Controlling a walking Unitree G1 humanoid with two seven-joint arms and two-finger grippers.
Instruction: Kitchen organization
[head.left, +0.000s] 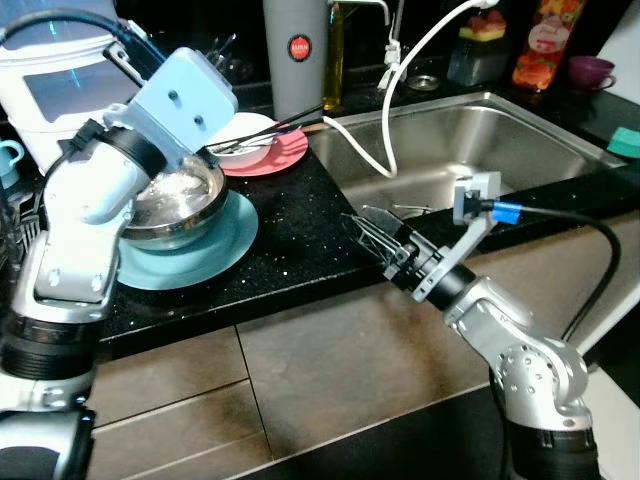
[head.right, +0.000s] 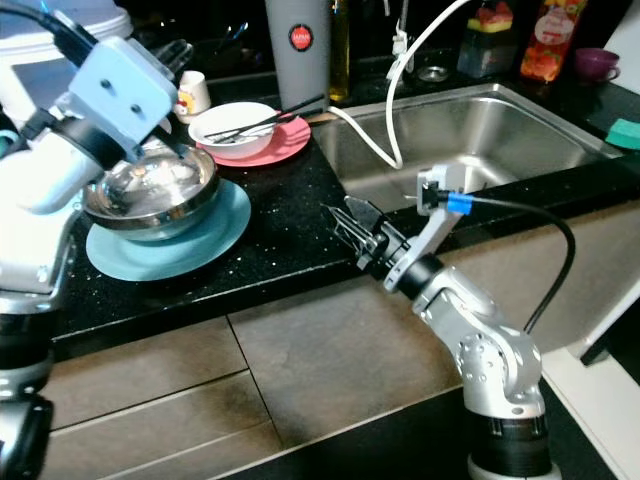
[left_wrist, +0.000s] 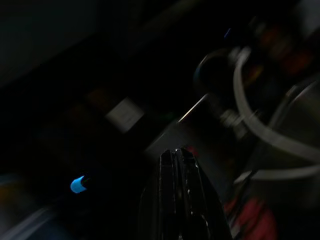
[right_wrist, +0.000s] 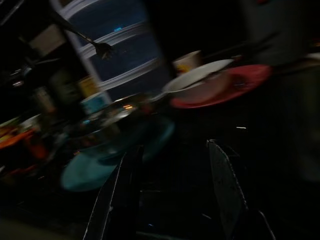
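**Dishes stacked by the sink, both arms over the counter**

Crockery sits in two stacks on the black counter to the left of the sink. Nearest the robot, a steel bowl rests on a teal plate; behind it, a white bowl stands on a pink plate. Dark utensils lie across the white bowl, their long axis running from the bowl toward the sink and the grey tumbler at the back. Judging by the stacking, these pieces are waiting to be sorted or carried to the basin, which lies just beside them.

The left gripper is raised above the steel bowl, its arm bent over the bowl's near-left rim; in the left wrist view its two fingers lie pressed together with nothing between them. It points roughly toward the grey tumbler at the back.

The right gripper hovers low over the front edge of the counter, between the teal plate and the sink, aimed back toward the dishes. Its fingers stand well apart and empty, with the teal plate and the pink plate ahead of them in the right wrist view. That pose suits reaching in for the nearer stack, though which piece it will take cannot be told
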